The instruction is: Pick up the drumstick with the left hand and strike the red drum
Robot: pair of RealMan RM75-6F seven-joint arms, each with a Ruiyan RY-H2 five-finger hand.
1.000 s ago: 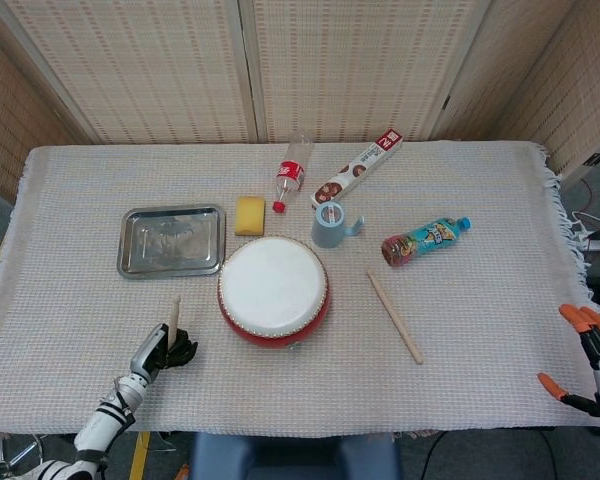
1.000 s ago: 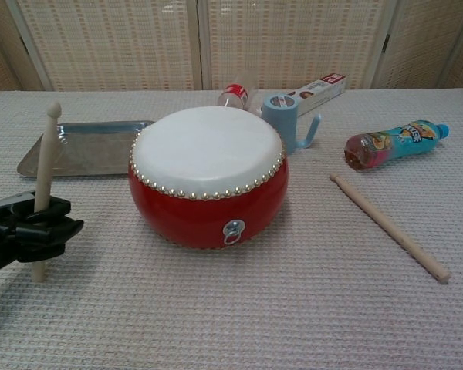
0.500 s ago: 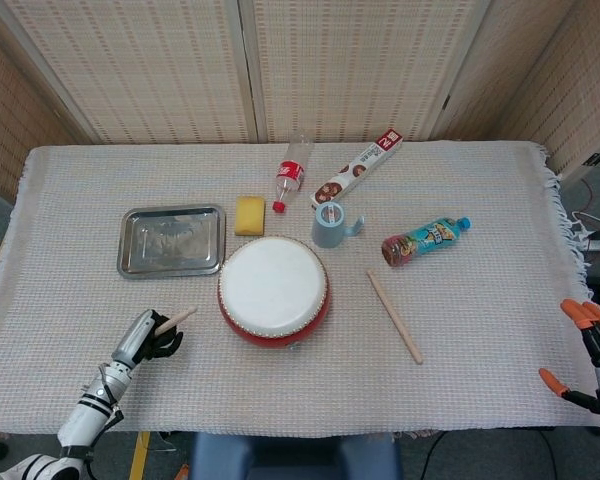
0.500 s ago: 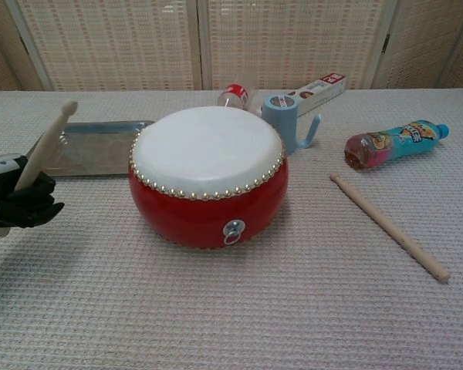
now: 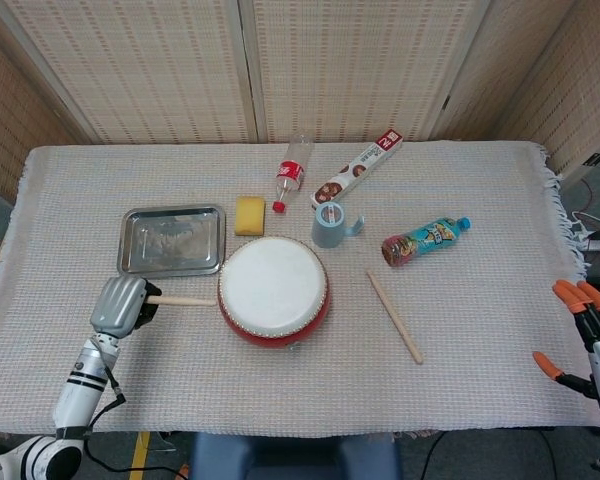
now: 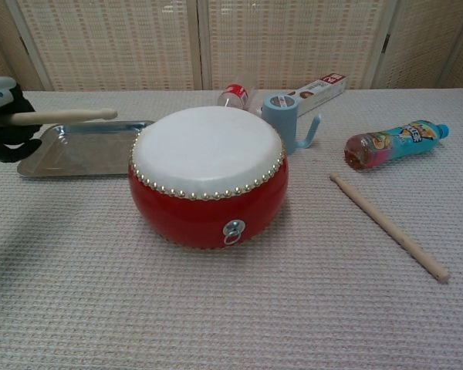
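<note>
Drumstick (image 5: 183, 300): it was clamped in my left hand (image 5: 120, 304), lying level, with its tip aimed at the left side of the red drum (image 5: 274, 291) and just short of the rim.
Change: half a second earlier the stick pointed up and to the right from a hand lower on the worktop (image 5: 480, 330); a second earlier it stood nearly upright. I had since raised the hand and tipped the stick flat; in the chest view it sat above the back edge of the metal tray (image 6: 81, 149).
Meaning for task: pickup was done; I judged the stick set for the stroke, with the strike on the white drumhead not yet made.
Left fingers (image 6: 6, 139): wrapped tight round the butt of the stick, touching nothing else.
Right hand (image 5: 590, 340): at the far right edge of the worktop, orange-tipped fingers spread apart, holding nothing.
Second drumstick (image 5: 395, 317): lay untouched on the worktop to the right of the drum, well apart from both hands.
Next move, as judged: swing the tip rightward and down onto the drumhead.
</note>
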